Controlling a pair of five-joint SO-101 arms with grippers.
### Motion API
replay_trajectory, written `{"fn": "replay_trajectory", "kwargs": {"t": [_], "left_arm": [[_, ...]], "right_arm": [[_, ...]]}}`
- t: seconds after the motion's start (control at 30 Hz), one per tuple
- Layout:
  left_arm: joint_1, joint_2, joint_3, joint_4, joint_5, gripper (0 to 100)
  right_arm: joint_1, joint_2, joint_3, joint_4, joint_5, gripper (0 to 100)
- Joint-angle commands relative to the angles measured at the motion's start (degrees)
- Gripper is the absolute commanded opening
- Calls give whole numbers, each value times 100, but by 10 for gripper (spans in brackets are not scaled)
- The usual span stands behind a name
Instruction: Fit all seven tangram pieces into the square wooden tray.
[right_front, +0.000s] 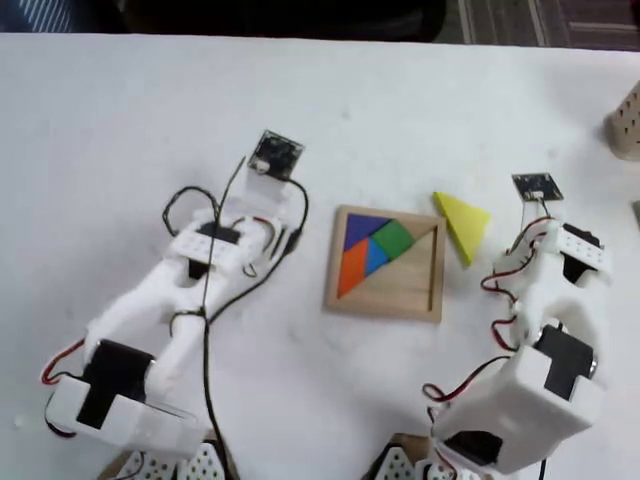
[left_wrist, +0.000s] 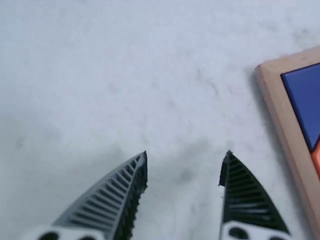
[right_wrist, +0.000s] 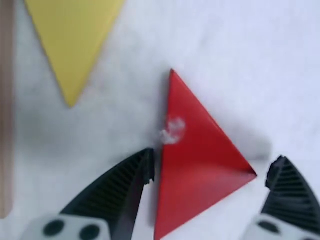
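The square wooden tray (right_front: 415, 278) lies between the two arms. Its left part holds a blue (right_front: 361, 230), a green (right_front: 394, 238), an orange (right_front: 351, 268) and a light blue piece (right_front: 377, 257). A yellow triangle (right_front: 464, 223) lies flat on the table just off the tray's far right corner. My right gripper (right_wrist: 212, 165) is open, its fingers on either side of a red triangle (right_wrist: 197, 160) lying flat, with the yellow triangle (right_wrist: 72, 40) beyond. My left gripper (left_wrist: 186, 162) is open over bare table beside the tray's corner (left_wrist: 274, 95), holding nothing.
The table is white. The left arm (right_front: 215, 245) stretches to the tray's left, the right arm (right_front: 545, 300) stands to its right. A pale perforated object (right_front: 627, 125) sits at the far right edge. The tray's right half shows bare wood.
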Motion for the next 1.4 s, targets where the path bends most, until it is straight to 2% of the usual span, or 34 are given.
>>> {"fn": "replay_trajectory", "kwargs": {"t": [0.0, 0.17, 0.5, 0.63, 0.8, 1.07, 1.37], "left_arm": [[-75, -13, -316, -132, -44, 241], [-75, -13, -316, -132, -44, 241], [-75, -13, -316, -132, -44, 241], [-75, -13, -316, -132, -44, 241], [-75, -13, -316, -132, -44, 241], [-75, -13, -316, -132, -44, 241], [-75, -13, -316, -132, -44, 241]], "right_arm": [[31, 321, -290, -119, -70, 313], [40, 312, -299, 84, -70, 172], [31, 251, -308, 163, -62, 265], [136, -277, -273, 391, -79, 268], [303, -1042, 79, 646, -510, 268], [356, -1719, 1090, -259, -545, 266], [356, -927, 580, -470, -545, 266]]}}
